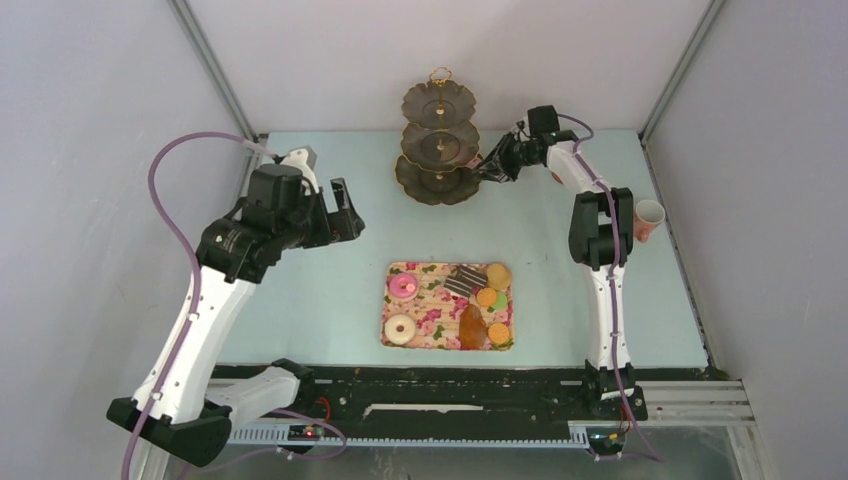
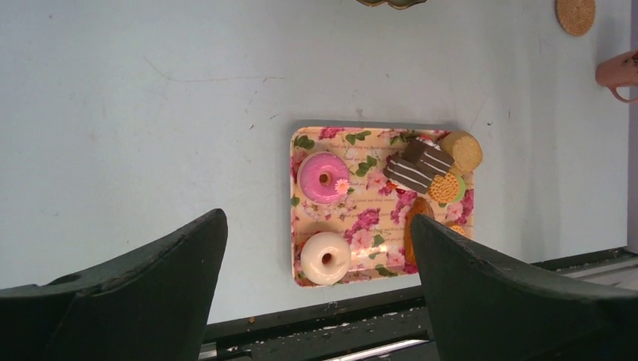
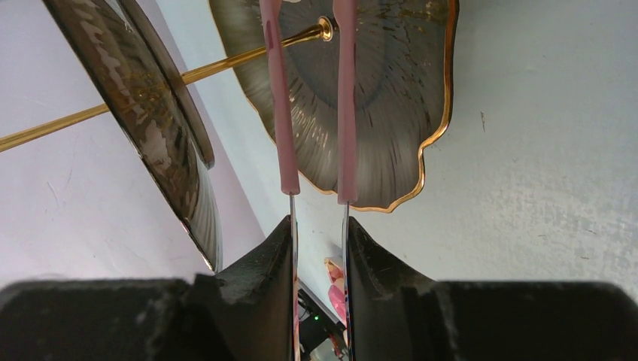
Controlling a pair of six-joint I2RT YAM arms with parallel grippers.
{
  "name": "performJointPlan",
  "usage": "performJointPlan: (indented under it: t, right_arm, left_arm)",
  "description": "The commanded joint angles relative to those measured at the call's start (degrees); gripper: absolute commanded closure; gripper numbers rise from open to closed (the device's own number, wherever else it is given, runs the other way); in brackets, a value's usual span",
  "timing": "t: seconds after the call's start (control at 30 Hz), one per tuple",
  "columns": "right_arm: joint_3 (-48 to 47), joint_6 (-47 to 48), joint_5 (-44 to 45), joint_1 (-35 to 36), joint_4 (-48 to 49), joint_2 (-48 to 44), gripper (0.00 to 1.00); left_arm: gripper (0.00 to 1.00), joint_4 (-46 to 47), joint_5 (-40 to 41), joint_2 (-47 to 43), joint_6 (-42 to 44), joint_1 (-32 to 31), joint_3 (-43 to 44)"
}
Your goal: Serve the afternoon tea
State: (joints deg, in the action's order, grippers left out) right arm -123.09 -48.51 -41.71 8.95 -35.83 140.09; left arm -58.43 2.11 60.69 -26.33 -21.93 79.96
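Note:
The pastries lie on the floral tray (image 1: 432,310): pink donut (image 1: 403,286), white donut (image 1: 401,329), striped chocolate slice (image 1: 463,281), croissant (image 1: 471,328) and orange and green macarons (image 1: 488,297). My left gripper (image 1: 343,212) is open and empty, held high left of the tray; its view shows the pink donut (image 2: 323,177) and white donut (image 2: 326,257) between its fingers. My right gripper (image 1: 492,168) is shut on the pink-handled tongs (image 3: 346,98), which reach over the bottom plate (image 3: 391,105) of the tiered stand (image 1: 438,140). The tong tips are out of view.
A pink mug (image 1: 648,220) stands at the table's right edge, also in the left wrist view (image 2: 621,73). A cork coaster (image 2: 575,15) lies near it. The enclosure walls close in the table at the left, back and right.

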Motion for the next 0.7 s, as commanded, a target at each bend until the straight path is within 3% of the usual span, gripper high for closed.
performJointPlan:
  t: [0.0,0.3,0.67]
  right_arm:
    - [-3.4,-0.9,0.0,0.3,2.4,0.4,0.90]
    - [-3.4,0.0,0.7,0.2,1.5,0.6,0.74]
    - [-3.0,0.2,0.6,-0.1,0.6,-0.3,0.64]
  left_arm:
    - [0.02,0.0,-1.5,-1.0,1.9,1.0,-0.6]
    - [0.02,-0.3,-1.7,-2.0,2.0,1.9,-1.4]
    - [0.02,-0.3,-1.7,-2.7,2.0,2.2,-1.6]
